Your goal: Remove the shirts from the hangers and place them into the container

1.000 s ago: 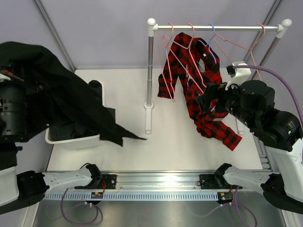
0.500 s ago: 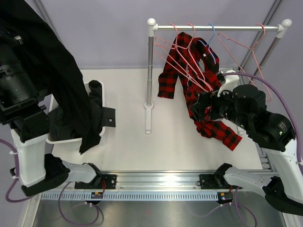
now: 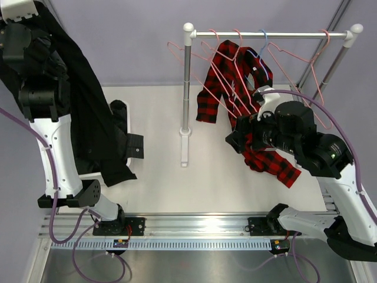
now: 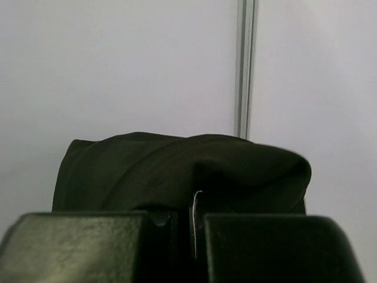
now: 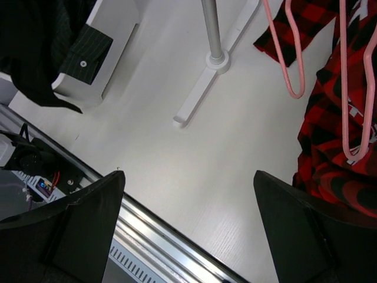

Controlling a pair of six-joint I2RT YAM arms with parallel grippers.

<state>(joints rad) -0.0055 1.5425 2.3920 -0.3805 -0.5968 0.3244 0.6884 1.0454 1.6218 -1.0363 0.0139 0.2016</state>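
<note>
Black shirt (image 3: 88, 112) hangs from the left fingers (image 4: 168, 242), which are clenched on a bunched fold of it, arm up high at far left. The shirt's lower end drapes down over the white tub (image 3: 127, 121) on the left of the surface (image 3: 177, 188), hem past the tub's near rim. Pinstriped shirt (image 5: 88, 50) lies in the tub, 1 cuff hanging over the tub wall. Red-and-black check shirt (image 3: 232, 76) is on a hanger on the rail (image 3: 283, 35); can't tell which hanger. Bare pink hangers (image 3: 197, 56) and 1 blue hanger (image 3: 263, 47) are also on the rail. Right fingers (image 3: 234, 137) are spread wide, gripping nothing, just beside the check shirt's lower half.
</note>
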